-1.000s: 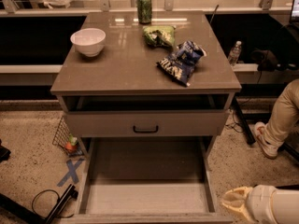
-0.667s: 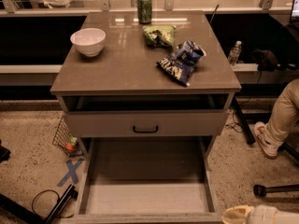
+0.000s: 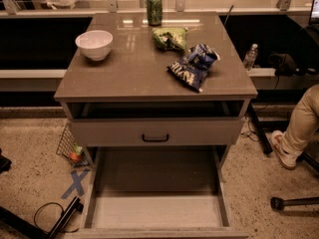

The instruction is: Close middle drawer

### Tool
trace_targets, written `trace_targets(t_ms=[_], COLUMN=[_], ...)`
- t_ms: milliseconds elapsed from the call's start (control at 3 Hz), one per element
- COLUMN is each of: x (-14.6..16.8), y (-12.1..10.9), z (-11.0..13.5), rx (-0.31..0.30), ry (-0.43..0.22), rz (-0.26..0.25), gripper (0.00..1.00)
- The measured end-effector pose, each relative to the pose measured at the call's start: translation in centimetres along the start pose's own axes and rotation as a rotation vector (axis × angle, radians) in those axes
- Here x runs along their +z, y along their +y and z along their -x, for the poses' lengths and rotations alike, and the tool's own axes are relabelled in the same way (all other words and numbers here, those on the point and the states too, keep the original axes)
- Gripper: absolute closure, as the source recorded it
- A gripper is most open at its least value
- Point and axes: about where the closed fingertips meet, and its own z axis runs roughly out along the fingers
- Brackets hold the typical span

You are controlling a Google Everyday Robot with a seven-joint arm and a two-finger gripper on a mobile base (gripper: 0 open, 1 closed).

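Closure pending: looking down on the middle drawer [image 3: 157, 210], pulled far out toward the camera beneath the taller-fronted drawer [image 3: 199, 132], its front edge lying at the very bottom of the view and probably wanting a straight push inward. Finding no gripper anywhere in view, so not judging whether spread or pressed together. Noting the taller-fronted drawer sitting slightly ajar under the bench [image 3: 134, 76] top. Seeing a white bowl [image 3: 94, 44], green can [image 3: 154, 8], green packet [image 3: 169, 37] and blue snack bag [image 3: 193, 66] resting up there, likely parked clear of the drawers' travel. Making out white lettering on the blue snack bag, yet reading none; nothing legible on the green can either.
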Motion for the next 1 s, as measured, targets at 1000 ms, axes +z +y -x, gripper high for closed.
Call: trace_targets(t_ms=[1000], x=[7.8], y=[-2.1], z=[-2.8], rx=[0.134], ry=[-0.144], rz=[0.129], gripper=[1.0])
